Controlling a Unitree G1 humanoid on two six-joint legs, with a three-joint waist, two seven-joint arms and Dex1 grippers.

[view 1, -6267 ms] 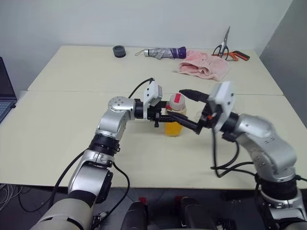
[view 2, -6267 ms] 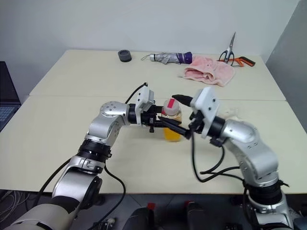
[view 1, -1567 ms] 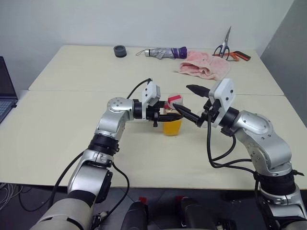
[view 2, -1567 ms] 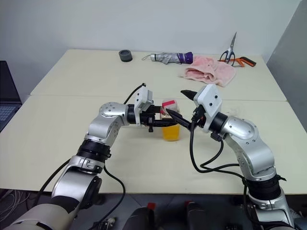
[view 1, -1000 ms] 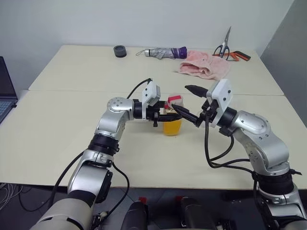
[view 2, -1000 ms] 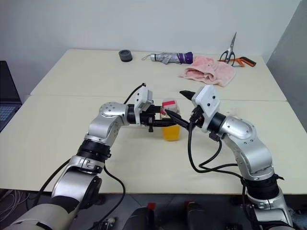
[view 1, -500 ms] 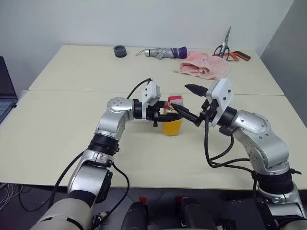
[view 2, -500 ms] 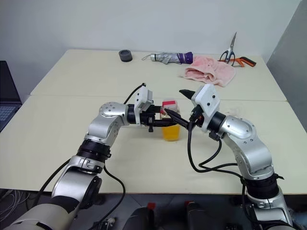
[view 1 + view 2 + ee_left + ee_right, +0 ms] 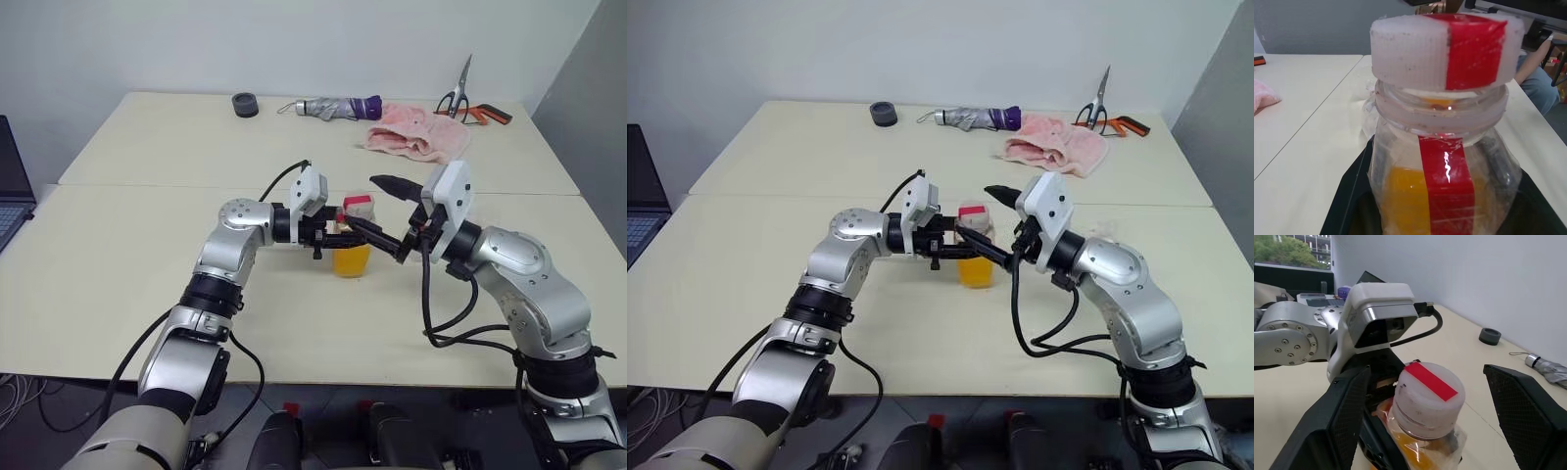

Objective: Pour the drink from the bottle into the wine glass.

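Note:
The bottle (image 9: 353, 258) stands upright at the table's middle, its lower half full of orange drink (image 9: 976, 270). My left gripper (image 9: 336, 233) reaches in from the left and is shut on the bottle's upper body; its black fingers (image 9: 1354, 196) hug both sides in the left wrist view. The red-and-white cap (image 9: 1428, 392) sits on the bottle's neck. My right gripper (image 9: 365, 203) comes from the right and is open, one finger on each side of the cap and apart from it. The wine glass is hidden.
At the table's far side lie a pink cloth (image 9: 416, 139), a folded umbrella (image 9: 333, 107), scissors (image 9: 460, 98) and a black ring (image 9: 244, 103). A laptop (image 9: 10, 186) sits at the left edge. A seam (image 9: 147, 186) joins the two tabletops.
My right gripper has edged slightly to the left, its fingers now further over the cap. The bottle and my left gripper have kept still.

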